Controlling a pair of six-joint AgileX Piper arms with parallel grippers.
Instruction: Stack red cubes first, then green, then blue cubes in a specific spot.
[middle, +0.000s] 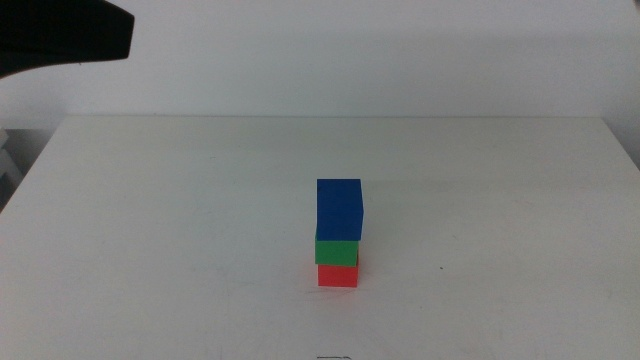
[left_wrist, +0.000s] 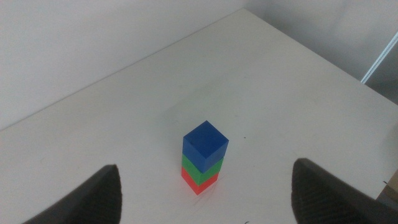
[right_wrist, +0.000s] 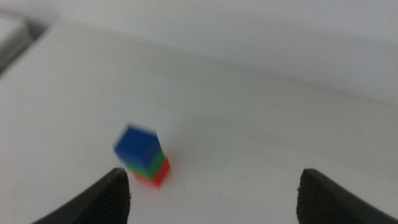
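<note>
Now small matte blue cube (middle: 339, 208) tops green cube (middle: 337, 251) and red cube (middle: 338, 274); light, rigid, best pinched on opposite side faces; left gripper (left_wrist: 205, 193) and right gripper (right_wrist: 214, 196) both spread, empty.

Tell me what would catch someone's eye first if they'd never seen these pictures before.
The three-cube tower stands alone near the middle of the white table: the red cube at the bottom, the green cube on it, the blue cube on top. Next is how far back both arms are: the left end effector and right end effector both stand open, clear of the stack.
</note>
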